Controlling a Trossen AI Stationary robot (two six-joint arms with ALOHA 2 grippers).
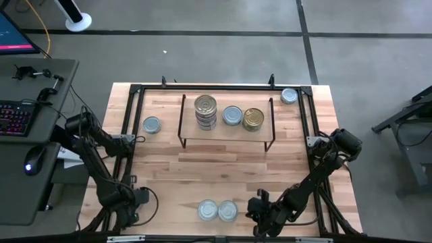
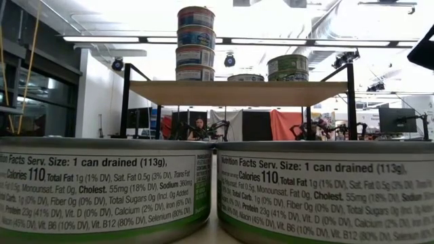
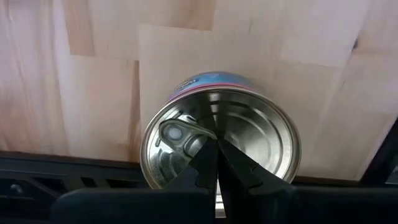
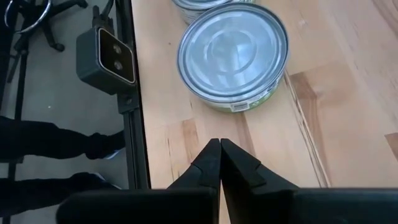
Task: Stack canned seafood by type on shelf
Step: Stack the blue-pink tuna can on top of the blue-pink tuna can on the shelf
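Note:
The shelf (image 1: 226, 138) stands mid-table and carries a stack of several tins (image 1: 206, 111), a pale blue-silver tin (image 1: 232, 115) and a gold tin (image 1: 254, 119). Two green-labelled tins (image 1: 208, 210) (image 1: 228, 210) sit side by side at the near edge. My right gripper (image 4: 219, 142) is shut and slants down at the table just right of them (image 1: 255, 206), apart from the nearer tin (image 4: 233, 56). My left gripper (image 1: 138, 198) points down at the near left, shut (image 3: 217, 142) over a blue-labelled pull-tab tin (image 3: 261, 143). The arm hides that tin in the high view. My left gripper's shut fingertips (image 3: 208, 155) stand over the middle of the tin's lid, beside the pull tab (image 3: 177, 132), coming from above. Whether they touch the lid I cannot tell.
One tin (image 1: 152, 125) stands alone left of the shelf and another (image 1: 289, 96) at the far right corner. A black frame (image 1: 131, 108) runs round the table. The low camera (image 4: 106, 56) sits just off the near edge. Bare wood lies between shelf and near tins.

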